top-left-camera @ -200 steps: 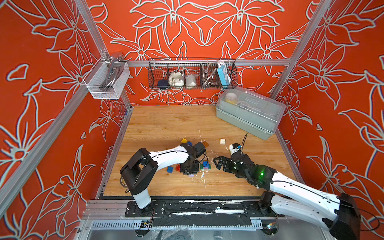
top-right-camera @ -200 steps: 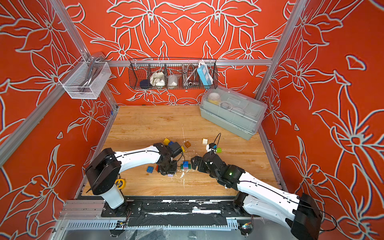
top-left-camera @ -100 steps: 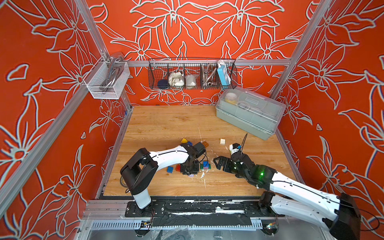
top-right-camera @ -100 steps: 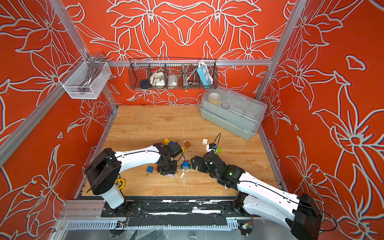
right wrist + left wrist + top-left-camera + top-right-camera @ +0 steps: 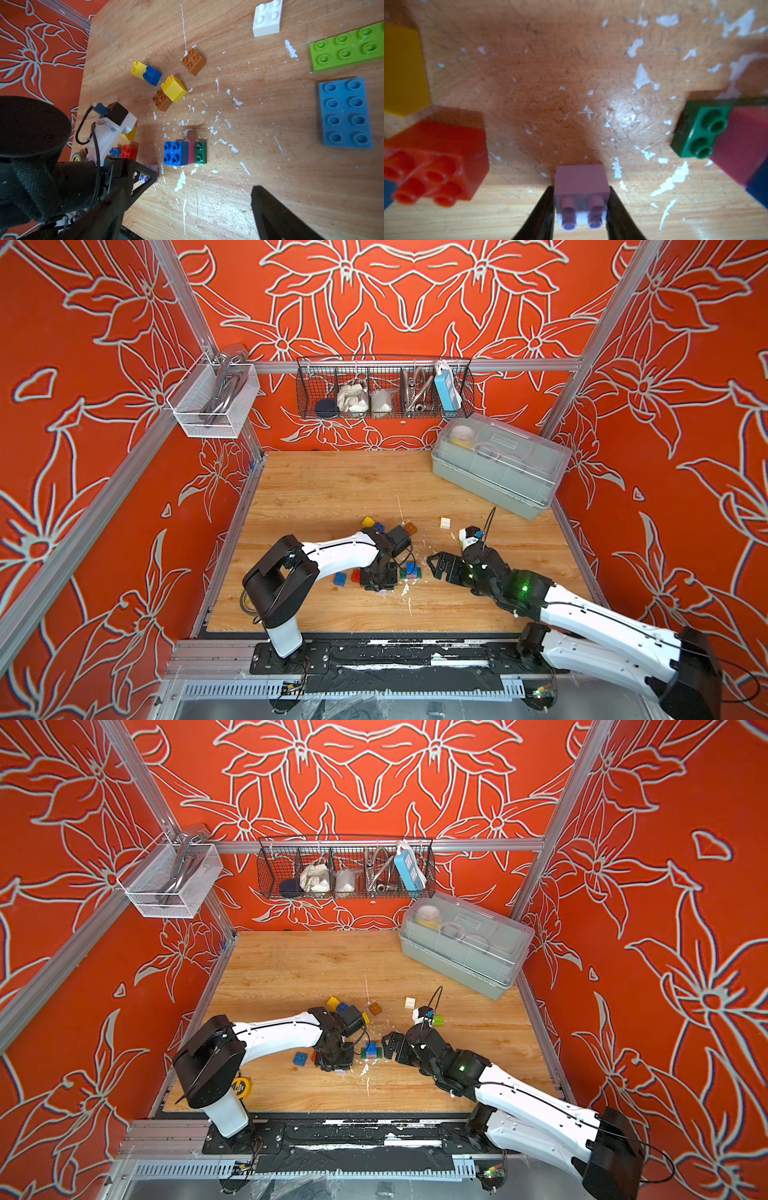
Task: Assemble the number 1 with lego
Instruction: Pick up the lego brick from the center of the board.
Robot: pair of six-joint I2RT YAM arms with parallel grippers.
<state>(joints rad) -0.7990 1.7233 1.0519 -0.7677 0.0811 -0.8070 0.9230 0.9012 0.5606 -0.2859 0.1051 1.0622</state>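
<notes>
Nothing shifted; left gripper (image 5: 580, 190) pinches studded lilac brick (image 5: 581, 178).

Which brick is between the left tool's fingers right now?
The lilac brick, alone gripped by the left tool; the red brick nearby lies untouched.

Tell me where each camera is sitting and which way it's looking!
Top views: high above the front, looking down on the wooden table; left arm and right arm both show.
Left wrist: on the left arm, looking down past the left claw, shut on a small lilac square brick.
Right wrist: on the right arm, looking across the table past the open right claw; left arm shows too.
Shared: both wrist views show the lilac brick, a red square brick and joined blue, pink and dark green bricks.
</notes>
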